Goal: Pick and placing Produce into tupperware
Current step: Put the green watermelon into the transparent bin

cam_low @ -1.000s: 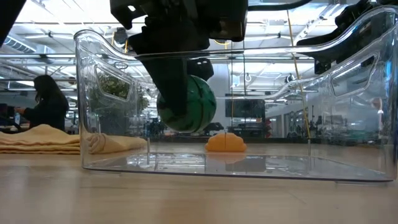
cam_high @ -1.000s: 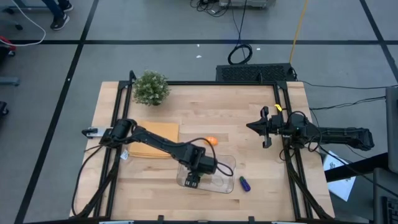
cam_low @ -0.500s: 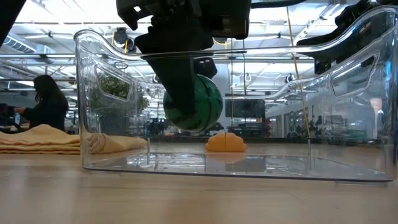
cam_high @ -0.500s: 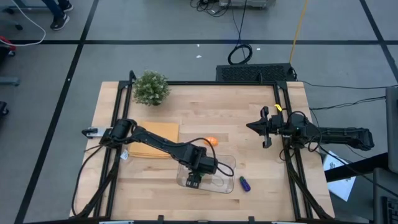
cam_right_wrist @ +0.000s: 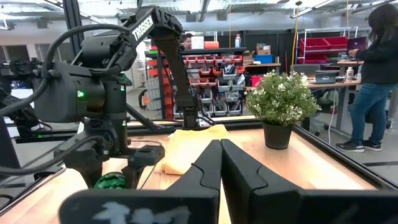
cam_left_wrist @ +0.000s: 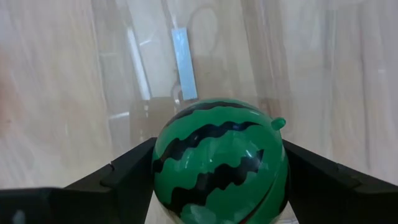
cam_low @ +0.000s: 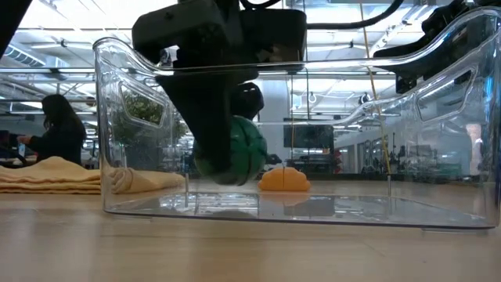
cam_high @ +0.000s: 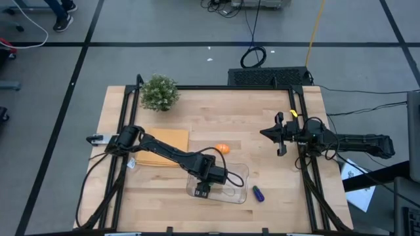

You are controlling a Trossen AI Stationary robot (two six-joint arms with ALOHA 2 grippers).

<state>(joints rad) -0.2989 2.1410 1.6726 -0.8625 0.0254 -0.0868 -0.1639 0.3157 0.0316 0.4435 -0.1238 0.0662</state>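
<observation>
The clear tupperware point(cam_high: 240, 174) stands near the table's front edge. My left gripper point(cam_high: 203, 190) reaches down into it, holding the green striped ball point(cam_low: 244, 151), which hangs low inside, close above the container's floor. The orange oval point(cam_high: 224, 149) lies on the wood just beyond the tupperware's far side. To the right of the tupperware, the blue-purple piece point(cam_high: 258, 193) rests on the table. My right gripper point(cam_high: 266, 133) waits shut at the table's right side, level and holding nothing. My left gripper pinches the ball between its two fingers, one on each opposite side point(cam_left_wrist: 163, 163). The fingers point(cam_left_wrist: 127, 171) come from above, pointing steeply down into the tupperware. The ball point(cam_left_wrist: 217, 162) sits between them, inside the container walls.
A potted plant point(cam_high: 159, 92) stands at the far left corner, and a folded tan cloth point(cam_high: 161, 147) lies left of the tupperware. Black frame rails point(cam_high: 302, 131) run along the table's sides. People point(cam_low: 59, 129) show in the room beyond.
My left gripper has sunk a little deeper into the tupperware with the green ball, which now hangs lower, nearer the container's floor. The grip has stayed the same.
</observation>
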